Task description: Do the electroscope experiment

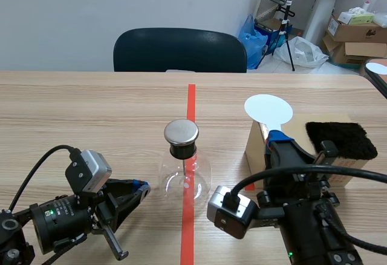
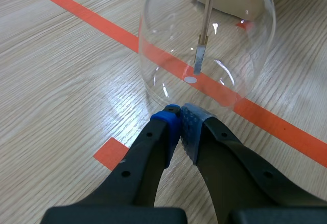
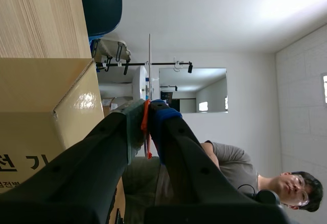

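Centrally, the glass flask (image 1: 184,177) stands upright on the table (image 1: 91,114), right on the red tape line (image 1: 191,101) that runs from near to far. A black stopper plugs its neck and a round metal cap (image 1: 181,132) sits on top. Inside, a thin rod (image 2: 206,9) hangs down the middle with a small strip at its lower end.

The left gripper (image 1: 140,187) lies low at the near left, its 2 fingers clenched together on nothing, with the tips just beside the flask's near-left wall; I cannot tell if they touch the glass.

The right gripper (image 1: 278,138) is raised at the near right and grasps a white paddle (image 1: 268,108) by its orange handle, the round blade standing up above the fingers. Just behind it is a cardboard box (image 1: 256,147), to the right of the flask. A black cloth (image 1: 340,140) lies on top of the box, on its right part. At the far edge of the table stands 1 dark chair (image 1: 179,49).
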